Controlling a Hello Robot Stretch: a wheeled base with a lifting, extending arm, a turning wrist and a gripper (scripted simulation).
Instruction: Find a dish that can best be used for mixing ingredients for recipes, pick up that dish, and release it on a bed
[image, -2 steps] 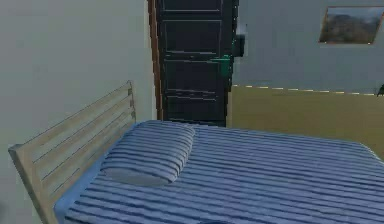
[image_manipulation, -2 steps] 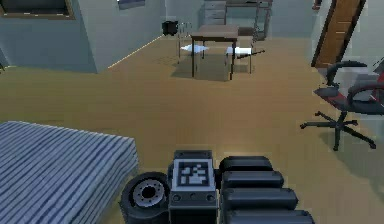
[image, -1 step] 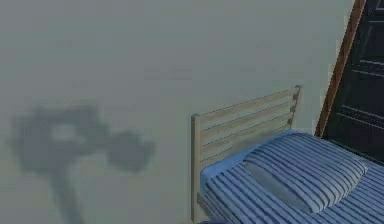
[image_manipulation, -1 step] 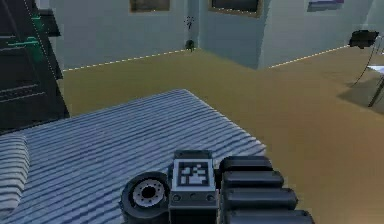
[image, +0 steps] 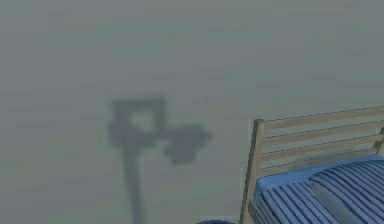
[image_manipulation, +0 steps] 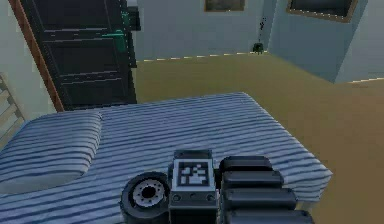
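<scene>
We find the bed (image_manipulation: 205, 125) lying directly beyond the fingers (image_manipulation: 148, 197), its pillow (image_manipulation: 50, 148) toward the arm side view's left. We cannot tell whether the fingers hold anything.

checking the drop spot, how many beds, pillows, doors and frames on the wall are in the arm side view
bed: 1
pillow: 1
door: 1
frames on the wall: 2
total: 5
</scene>
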